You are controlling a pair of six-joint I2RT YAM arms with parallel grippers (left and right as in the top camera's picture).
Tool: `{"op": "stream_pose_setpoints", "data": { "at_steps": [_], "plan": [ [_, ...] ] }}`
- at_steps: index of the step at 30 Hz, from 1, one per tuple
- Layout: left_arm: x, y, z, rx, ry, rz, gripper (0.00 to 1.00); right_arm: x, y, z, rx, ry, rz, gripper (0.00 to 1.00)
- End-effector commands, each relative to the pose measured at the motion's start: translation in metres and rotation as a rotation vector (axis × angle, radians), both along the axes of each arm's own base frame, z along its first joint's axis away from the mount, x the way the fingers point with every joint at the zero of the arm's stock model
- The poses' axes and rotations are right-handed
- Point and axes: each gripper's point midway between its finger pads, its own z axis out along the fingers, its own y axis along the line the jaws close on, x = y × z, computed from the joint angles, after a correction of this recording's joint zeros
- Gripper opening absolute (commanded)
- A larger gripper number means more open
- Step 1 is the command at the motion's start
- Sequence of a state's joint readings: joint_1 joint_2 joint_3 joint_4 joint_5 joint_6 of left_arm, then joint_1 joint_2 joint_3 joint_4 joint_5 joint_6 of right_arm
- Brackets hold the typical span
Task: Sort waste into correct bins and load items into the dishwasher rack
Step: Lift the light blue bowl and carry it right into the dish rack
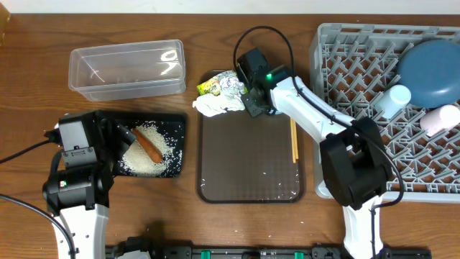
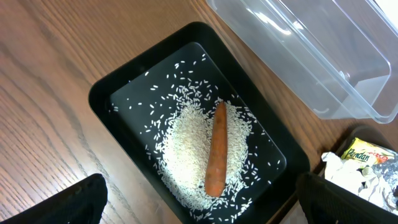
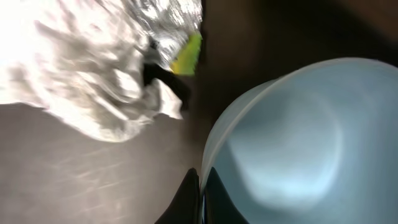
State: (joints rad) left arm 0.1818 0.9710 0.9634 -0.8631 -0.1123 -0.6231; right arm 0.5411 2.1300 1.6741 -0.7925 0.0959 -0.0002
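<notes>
- At the front left of the table, the left gripper (image 2: 208, 200) hangs over the near end of the black tray (image 2: 106, 102). Its two dark fingertips (image 2: 68, 202) sit in opposite corners of the wrist view, spread wide, with nothing between them.
- Black tray: white rice (image 2: 186, 155) lies in a heap in the middle, with loose grains scattered toward the walls. The carrot (image 2: 216, 149) lies lengthwise on top of the heap.
- Centre: the brown serving tray (image 1: 248, 144) has a few stray grains near its front edge. The chopsticks (image 1: 293, 140) lie side by side along its right edge.
- Far left corner of the serving tray: the white tissue (image 1: 215, 106) lies crumpled. The wrapper (image 1: 217, 85) is just behind it and touching it.
- Writing: the wrapper's yellow patch carries dark lettering that appears to read "Pandan". The rest is too crumpled to read.
- The right gripper (image 3: 199, 199) is low, beside the tissue and wrapper. In its wrist view the small light blue bowl (image 3: 292, 143) fills the right half, interior showing.
- One dark finger lies against the outside of the bowl's rim. The other finger is on the inside, and the gripper is shut on the rim.
- The arm hides the bowl from overhead.
- Far left: the clear tub (image 1: 126, 65) stands just behind the black tray, apart from it.
- Far right: the grey rack (image 1: 338, 65) holds the dark blue bowl (image 1: 430, 68), the light blue cup (image 1: 394, 101) and the pale pink cup (image 1: 440, 119).
</notes>
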Motion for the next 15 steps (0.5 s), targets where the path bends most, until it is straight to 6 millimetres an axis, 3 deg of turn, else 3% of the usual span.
{"op": "stream_pose_setpoints", "data": {
  "at_steps": [1,5,9,12,15],
  "plan": [
    [-0.001,0.004,0.0,0.022,0.008,0.004,0.99,0.006,0.013,0.076,0.142,-0.101,-0.023,0.01],
    [-0.001,0.004,0.0,0.022,0.008,0.004,0.99,-0.009,0.002,0.138,0.232,-0.156,-0.068,0.01],
    [-0.001,0.004,0.0,0.022,0.008,0.004,0.99,-0.029,-0.033,0.187,0.291,-0.175,-0.133,0.01],
    [-0.001,0.004,0.0,0.022,0.008,0.004,0.99,-0.043,-0.061,0.202,0.355,-0.131,-0.191,0.01],
    [-0.001,0.004,0.0,0.022,0.008,0.004,0.99,-0.055,-0.094,0.202,0.41,-0.057,-0.263,0.01]
  ]
}}
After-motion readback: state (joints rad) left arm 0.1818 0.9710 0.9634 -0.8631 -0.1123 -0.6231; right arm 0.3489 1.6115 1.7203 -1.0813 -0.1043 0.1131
